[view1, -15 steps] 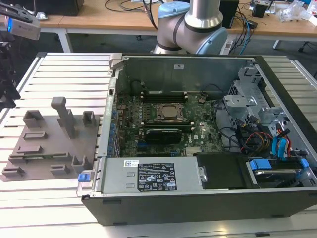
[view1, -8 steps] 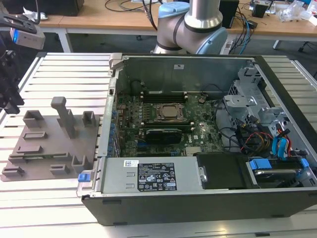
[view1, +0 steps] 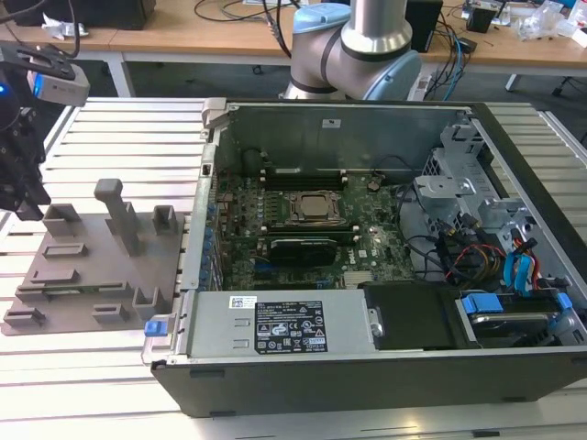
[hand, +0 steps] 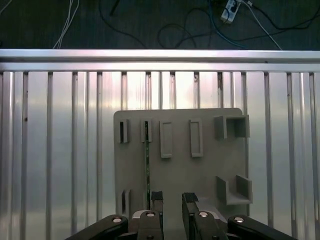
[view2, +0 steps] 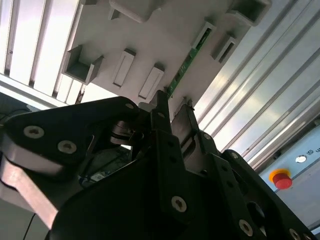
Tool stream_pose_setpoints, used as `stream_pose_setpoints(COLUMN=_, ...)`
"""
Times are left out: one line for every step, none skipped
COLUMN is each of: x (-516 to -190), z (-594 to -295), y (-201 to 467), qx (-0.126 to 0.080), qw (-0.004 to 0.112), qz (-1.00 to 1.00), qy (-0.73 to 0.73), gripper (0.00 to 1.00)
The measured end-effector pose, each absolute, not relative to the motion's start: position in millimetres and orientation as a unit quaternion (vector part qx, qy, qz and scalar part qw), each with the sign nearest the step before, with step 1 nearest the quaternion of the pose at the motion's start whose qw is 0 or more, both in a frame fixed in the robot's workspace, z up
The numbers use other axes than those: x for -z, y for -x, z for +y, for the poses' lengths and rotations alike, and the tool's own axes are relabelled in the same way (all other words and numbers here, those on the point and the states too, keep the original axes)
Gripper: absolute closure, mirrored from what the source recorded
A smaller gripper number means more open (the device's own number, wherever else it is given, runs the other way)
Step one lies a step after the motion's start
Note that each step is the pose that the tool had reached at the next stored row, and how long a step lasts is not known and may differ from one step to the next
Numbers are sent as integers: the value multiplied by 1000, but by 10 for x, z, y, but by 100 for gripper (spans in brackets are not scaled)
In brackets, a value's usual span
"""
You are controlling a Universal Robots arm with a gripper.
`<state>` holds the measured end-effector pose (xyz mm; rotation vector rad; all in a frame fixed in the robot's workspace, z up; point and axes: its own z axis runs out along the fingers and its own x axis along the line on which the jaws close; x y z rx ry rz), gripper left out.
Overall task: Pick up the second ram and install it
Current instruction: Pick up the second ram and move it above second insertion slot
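Hovering over the grey fixture plate (hand: 200, 170), the jaws stood apart with nothing held between them, as both wrist views showed. The second ram (hand: 148, 165) stood on edge in the plate as a thin green strip, running between two pairs of small grey holder blocks. In the first wrist view its near end lay just beside one jaw, outside the gap rather than within it. The second wrist view showed the same green strip (view2: 183, 71) running up to the tip of one jaw. The plate rested on the ribbed aluminium bench (hand: 50, 150).

In the exterior view the plate (view1: 101, 275) lay at the exterior view's left, just beside the open computer case (view1: 367, 367). Inside the case the motherboard (view1: 367, 247) carried the square CPU socket (view1: 316, 206). The arm's base (view1: 353, 46) stood behind the case. A red button (view2: 281, 179) appeared on the bench edge in the second wrist view.
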<state>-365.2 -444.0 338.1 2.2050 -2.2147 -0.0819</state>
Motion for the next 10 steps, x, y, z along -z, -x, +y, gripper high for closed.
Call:
stream_pose_setpoints(x=-3365, z=-4441, y=3652, qx=26, qw=8, qz=-708, qy=-705, gripper=70)
stream_pose_setpoints(x=-3351, z=-4442, y=3652, qx=26, qw=8, qz=-708, qy=-706, gripper=70)
stream_pose_setpoints(x=-3339, z=-4443, y=3652, qx=26, qw=8, qz=-708, qy=-706, gripper=70)
stream_pose_setpoints(x=-3328, z=-4444, y=3652, qx=26, qw=8, qz=-708, qy=-706, gripper=70)
stream_pose_setpoints(x=-3313, z=-4445, y=3652, qx=26, qw=8, qz=-708, qy=-706, gripper=70)
stream_pose_setpoints(x=-3300, z=-4446, y=3652, qx=26, qw=8, qz=-707, qy=-706, gripper=70)
stream_pose_setpoints(x=-3293, z=-4446, y=3652, qx=26, qw=8, qz=-707, qy=-706, gripper=70)
stream_pose_setpoints(x=-3287, z=-4447, y=3652, qx=26, qw=8, qz=-707, qy=-706, gripper=70)
stream_pose_setpoints(x=-3280, z=-4448, y=3652, qx=26, qw=8, qz=-707, qy=-707, gripper=70)
stream_pose_setpoints(x=-3274, z=-4448, y=3652, qx=26, qw=8, qz=-707, qy=-707, gripper=70)
